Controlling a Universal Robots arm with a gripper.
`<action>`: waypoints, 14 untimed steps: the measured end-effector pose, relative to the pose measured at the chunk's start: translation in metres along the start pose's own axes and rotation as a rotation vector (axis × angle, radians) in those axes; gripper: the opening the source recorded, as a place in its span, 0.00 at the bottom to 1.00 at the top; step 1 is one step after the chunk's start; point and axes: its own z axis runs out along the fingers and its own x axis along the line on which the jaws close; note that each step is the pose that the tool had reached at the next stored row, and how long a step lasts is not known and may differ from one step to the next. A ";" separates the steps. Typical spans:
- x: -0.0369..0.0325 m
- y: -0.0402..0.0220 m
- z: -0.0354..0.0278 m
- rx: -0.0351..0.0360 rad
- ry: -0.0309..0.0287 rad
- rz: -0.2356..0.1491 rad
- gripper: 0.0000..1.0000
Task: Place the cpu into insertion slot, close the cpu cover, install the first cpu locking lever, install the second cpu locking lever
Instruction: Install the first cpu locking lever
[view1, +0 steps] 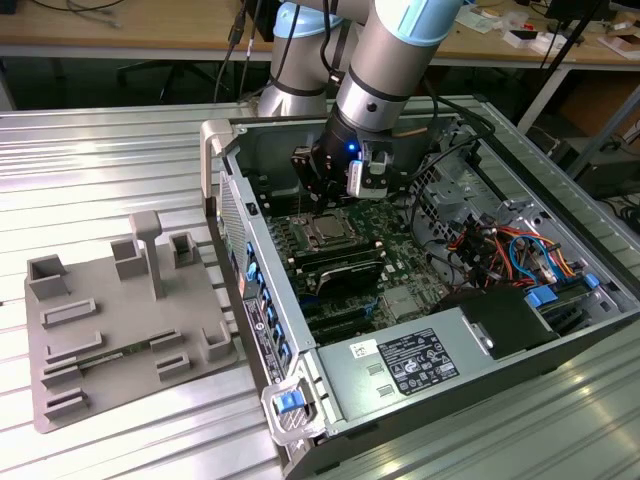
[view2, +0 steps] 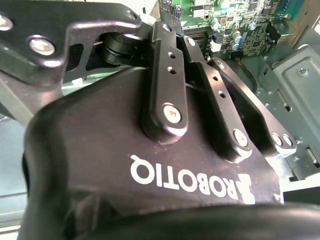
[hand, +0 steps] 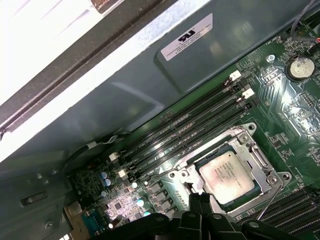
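We are judging the lever step in hand: our closed, empty claw (hand: 200, 199) is hovering beside the seated cpu (hand: 229, 171), needing fine alignment.

1. Cpu (hand: 229, 175): small silver-grey square, lay flat, face up, seated in slot.
2. Slot (hand: 212, 152): dark socket on green board, showed as border around cpu.
3. Cover (hand: 257, 152): silver frame, lay down around cpu.

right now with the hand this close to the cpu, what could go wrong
The hand sits at a corner of the cpu cover; a slip may scrape the cpu or the green board. A thin locking lever looks unlatched, so the cover may lift.
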 end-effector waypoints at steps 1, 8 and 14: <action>0.0000 0.0000 0.0000 0.0000 0.0001 -0.001 0.11; 0.0000 0.0000 0.0000 -0.0002 0.0011 -0.010 0.11; 0.0000 0.0000 0.0000 0.0001 0.0015 -0.016 0.11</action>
